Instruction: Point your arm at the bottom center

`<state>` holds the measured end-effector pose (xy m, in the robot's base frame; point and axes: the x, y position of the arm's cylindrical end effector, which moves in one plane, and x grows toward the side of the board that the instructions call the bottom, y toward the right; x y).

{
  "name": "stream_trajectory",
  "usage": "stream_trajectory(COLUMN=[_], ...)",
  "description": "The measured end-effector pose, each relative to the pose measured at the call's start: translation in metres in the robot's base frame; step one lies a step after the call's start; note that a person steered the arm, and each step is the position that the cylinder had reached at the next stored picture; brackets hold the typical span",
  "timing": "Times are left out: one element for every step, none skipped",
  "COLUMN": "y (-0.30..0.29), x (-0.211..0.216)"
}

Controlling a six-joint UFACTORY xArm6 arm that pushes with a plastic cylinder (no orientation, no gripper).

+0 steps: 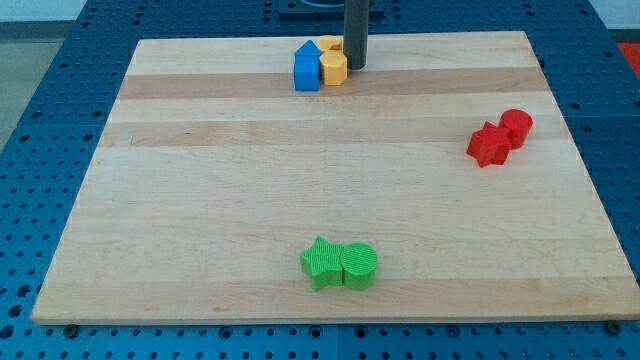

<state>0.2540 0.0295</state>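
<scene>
Board middle lies open; green star (320, 262) and green cylinder (359, 265), touching, block the bottom centre.

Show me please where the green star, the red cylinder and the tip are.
green star (320, 262): camera view, middle of its top face.
red cylinder (517, 124): camera view, its top face.
my tip (354, 66): camera view, rod's very end, beside the yellow blocks.
</scene>
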Motion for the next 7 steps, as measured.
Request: stream_trajectory(y=[0.003,0.022,0.019,-0.011,-0.032,-0.035,-0.036], x=[0.000,0.028,0.097,0.155,0.167,0.167,0.167])
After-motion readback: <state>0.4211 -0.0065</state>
